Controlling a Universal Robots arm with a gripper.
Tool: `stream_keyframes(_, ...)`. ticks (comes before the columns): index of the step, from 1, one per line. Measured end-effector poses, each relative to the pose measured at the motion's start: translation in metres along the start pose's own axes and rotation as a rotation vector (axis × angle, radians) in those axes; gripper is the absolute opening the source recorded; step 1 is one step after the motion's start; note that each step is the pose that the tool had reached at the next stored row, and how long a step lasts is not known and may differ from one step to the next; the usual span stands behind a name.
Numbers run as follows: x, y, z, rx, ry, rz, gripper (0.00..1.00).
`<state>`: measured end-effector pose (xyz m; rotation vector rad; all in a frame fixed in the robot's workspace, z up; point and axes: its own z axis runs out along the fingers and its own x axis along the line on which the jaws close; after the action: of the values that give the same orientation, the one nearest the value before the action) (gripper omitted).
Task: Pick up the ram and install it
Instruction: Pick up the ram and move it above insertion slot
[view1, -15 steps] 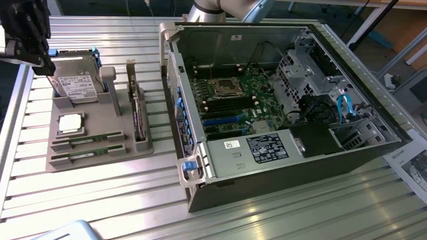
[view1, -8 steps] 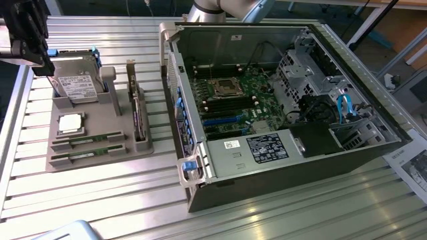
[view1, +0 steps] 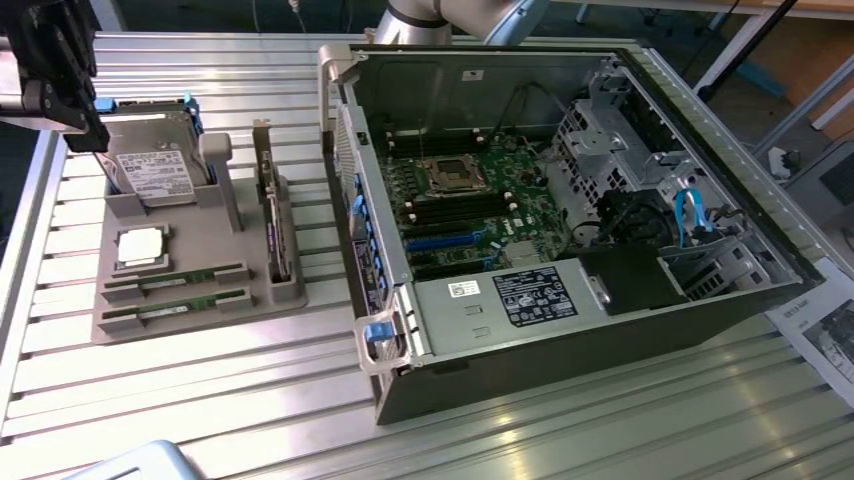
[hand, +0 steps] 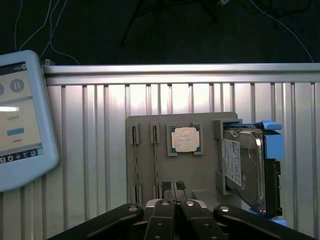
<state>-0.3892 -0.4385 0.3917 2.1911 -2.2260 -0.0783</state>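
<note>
Hardly anything is getting done yet: the ram (view1: 175, 281) is lying beside its twin (view1: 175, 309) in the grey tray (view1: 200, 328), to the exterior view's left of the open computer case (view1: 561, 330). The claw (hand: 174, 202) is hovering above the tray, clenched on nothing.

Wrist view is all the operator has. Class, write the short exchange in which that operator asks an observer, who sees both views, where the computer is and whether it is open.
Operator: I see the tray with the two ram sticks in it. Where is the computer?
Observer: A computer case lies at the exterior view's right of the tray, close beside it.
Operator: Is it open?
Observer: Yes. The open side faces up, and the green motherboard is in plain sight inside.
</note>
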Motion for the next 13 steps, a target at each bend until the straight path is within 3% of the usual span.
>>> stream_keyframes(6, 0.0, -0.0001, 0.0026, 0.0, -0.0012, 0.0, 0.1)
stream_keyframes(13, 0.002, -0.0007, 0.0138, -0.0001, -0.0039, 0.0, 0.1)
